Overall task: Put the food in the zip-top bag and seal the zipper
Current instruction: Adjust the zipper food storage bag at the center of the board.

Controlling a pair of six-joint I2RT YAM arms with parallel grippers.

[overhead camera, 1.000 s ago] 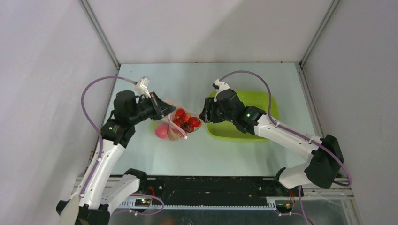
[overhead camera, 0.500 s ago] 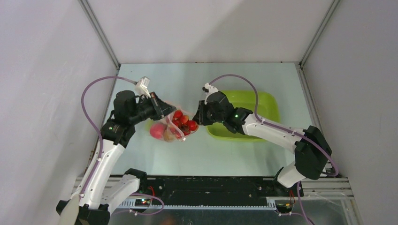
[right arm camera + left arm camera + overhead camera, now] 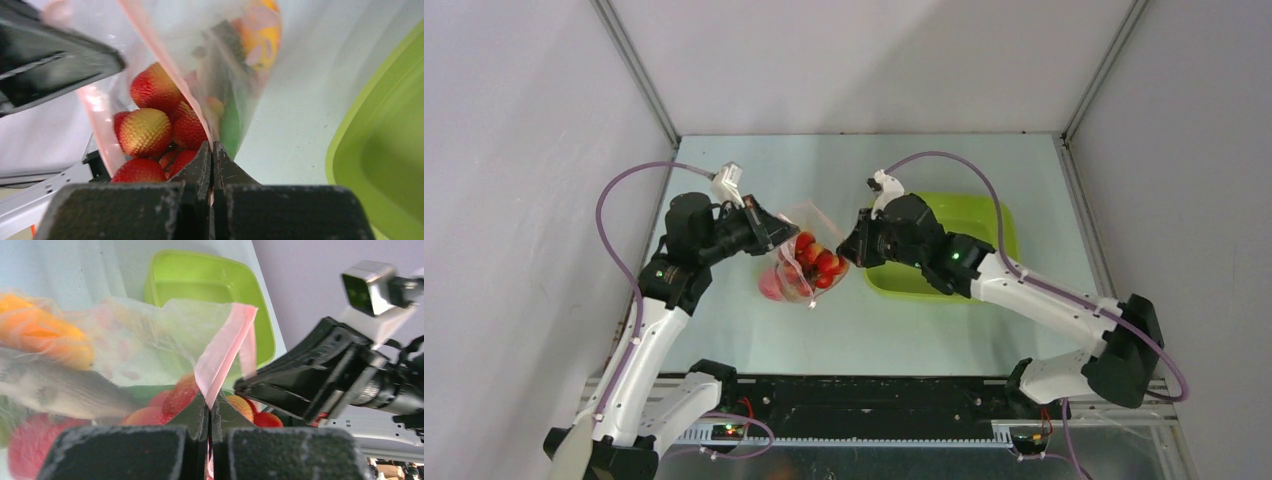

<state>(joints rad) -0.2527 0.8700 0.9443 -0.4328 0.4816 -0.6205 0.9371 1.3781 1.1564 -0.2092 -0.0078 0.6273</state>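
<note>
The zip-top bag (image 3: pixel 807 268) hangs between both grippers over the table, a clear pouch full of the food. Red strawberries (image 3: pixel 145 131) lie at its open mouth, with an orange-yellow piece (image 3: pixel 262 40) and a green piece (image 3: pixel 231 131) deeper inside. My left gripper (image 3: pixel 209 409) is shut on the left end of the pink zipper (image 3: pixel 224 352). My right gripper (image 3: pixel 213 148) is shut on the bag's right edge, where the zipper (image 3: pixel 165 65) runs down into its jaws. From above, the left gripper (image 3: pixel 779 240) and right gripper (image 3: pixel 844 254) flank the bag.
A lime-green tub (image 3: pixel 969 240) stands just right of the bag, behind the right gripper, and shows as tub (image 3: pixel 210 295) and tub (image 3: pixel 385 150) in the wrist views. Grey walls and metal frame posts close in the table's back and sides.
My right gripper has come in to the bag's right edge and shut on it. The bag has shifted slightly. The left gripper has kept its hold.
</note>
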